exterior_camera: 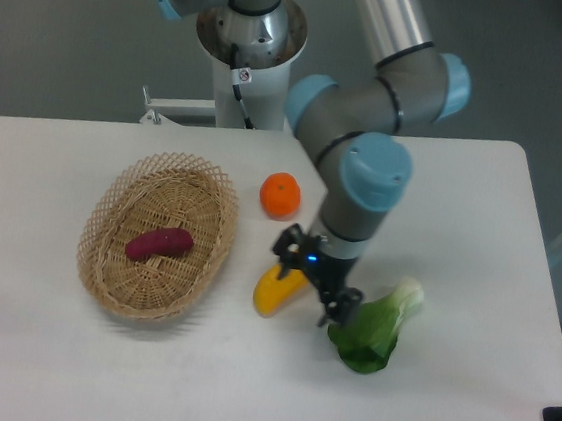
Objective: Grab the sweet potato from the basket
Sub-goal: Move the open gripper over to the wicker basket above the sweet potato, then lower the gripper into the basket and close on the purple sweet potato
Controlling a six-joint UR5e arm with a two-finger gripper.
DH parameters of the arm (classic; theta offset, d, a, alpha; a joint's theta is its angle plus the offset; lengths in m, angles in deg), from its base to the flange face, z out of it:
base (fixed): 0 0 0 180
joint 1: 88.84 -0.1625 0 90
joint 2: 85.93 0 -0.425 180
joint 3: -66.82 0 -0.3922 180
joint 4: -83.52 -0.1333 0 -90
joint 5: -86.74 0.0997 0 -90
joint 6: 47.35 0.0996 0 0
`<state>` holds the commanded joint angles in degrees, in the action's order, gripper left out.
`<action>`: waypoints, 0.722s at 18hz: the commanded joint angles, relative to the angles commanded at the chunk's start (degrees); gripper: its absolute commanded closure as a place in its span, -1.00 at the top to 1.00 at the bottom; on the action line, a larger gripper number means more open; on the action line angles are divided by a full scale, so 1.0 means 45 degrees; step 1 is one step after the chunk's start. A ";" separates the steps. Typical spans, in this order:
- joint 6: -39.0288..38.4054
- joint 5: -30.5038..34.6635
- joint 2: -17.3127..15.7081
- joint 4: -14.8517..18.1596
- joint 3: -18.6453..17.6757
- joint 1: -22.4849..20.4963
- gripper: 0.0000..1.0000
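The sweet potato (159, 243), a small reddish-purple tuber, lies on its side in the middle of the oval wicker basket (112, 208) on the left part of the table. My gripper (317, 283) hangs to the right of the basket, well apart from it, some way above the table just beside the yellow vegetable. Its dark fingers point down and stand apart with nothing between them.
A yellow oblong vegetable (278, 289) lies just right of the basket, partly under the gripper. A round orange fruit (281, 194) sits behind it. A green leafy vegetable (377, 329) lies right of the gripper. The arm's base (248, 41) stands at the table's back edge.
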<state>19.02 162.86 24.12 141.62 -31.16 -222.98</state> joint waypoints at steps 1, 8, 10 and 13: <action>-0.0021 0.0000 -0.0156 -0.0020 -0.0254 0.0157 1.00; -0.0060 0.0039 -0.0802 -0.1015 -0.2072 0.1271 1.00; -0.0157 0.0059 -0.0783 -0.1055 -0.2228 0.1583 1.00; -0.0197 0.0078 -0.0783 -0.1153 -0.2521 0.1935 1.00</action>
<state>18.13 163.21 20.60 136.43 -42.51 -214.27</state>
